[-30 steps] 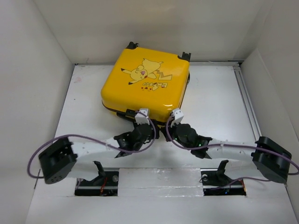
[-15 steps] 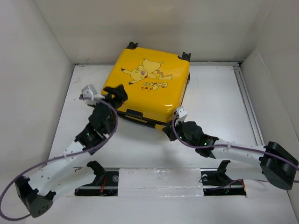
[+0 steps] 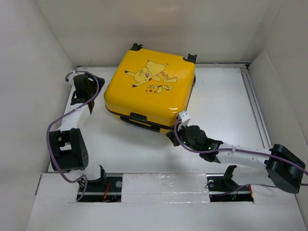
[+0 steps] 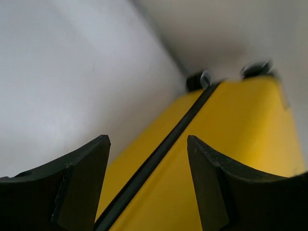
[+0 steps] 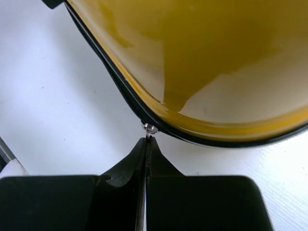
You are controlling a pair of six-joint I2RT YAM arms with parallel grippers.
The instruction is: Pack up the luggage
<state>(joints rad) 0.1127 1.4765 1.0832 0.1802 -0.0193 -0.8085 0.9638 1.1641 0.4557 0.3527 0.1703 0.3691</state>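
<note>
- The luggage (image 3: pixel 150 89): a yellow hard-shell case, laid flat and closed on the white table (image 3: pixel 216 110), towards the back and left of centre. Its cartoon print (image 3: pixel 147 72) is turned up.
- From the top view alone: two wheels (image 3: pixel 136 46) are seen at the far edge, close to the back wall (image 3: pixel 159 29), and a dark handle (image 3: pixel 139 119) on the near side.
- Left gripper (image 3: pixel 86 84): held just beside the case's left side, close to the left wall (image 3: pixel 33 86). In its wrist view the fingers (image 4: pixel 82 183) are spread, with nothing between them. The black zipper trim (image 4: pixel 159 159) is seen beyond, running to the blurred wheels.
- Right gripper (image 3: pixel 171 134): set at the near right corner of the case. Its jaws are hidden from above.
- From the right wrist view alone: the right gripper's jaws are pressed together, and their tips (image 5: pixel 147 142) are met by a small silver piece (image 5: pixel 149 128) on the zipper line. Whether that piece is pinched cannot be told.
- Surroundings: a rail (image 3: pixel 255 106) is fixed along the table's right edge, and purple cables (image 3: pixel 57 130) are looped along both arms.
- Room: open table is left to the right of the case and in front of it. A fairly wide strip is left at its left side.
</note>
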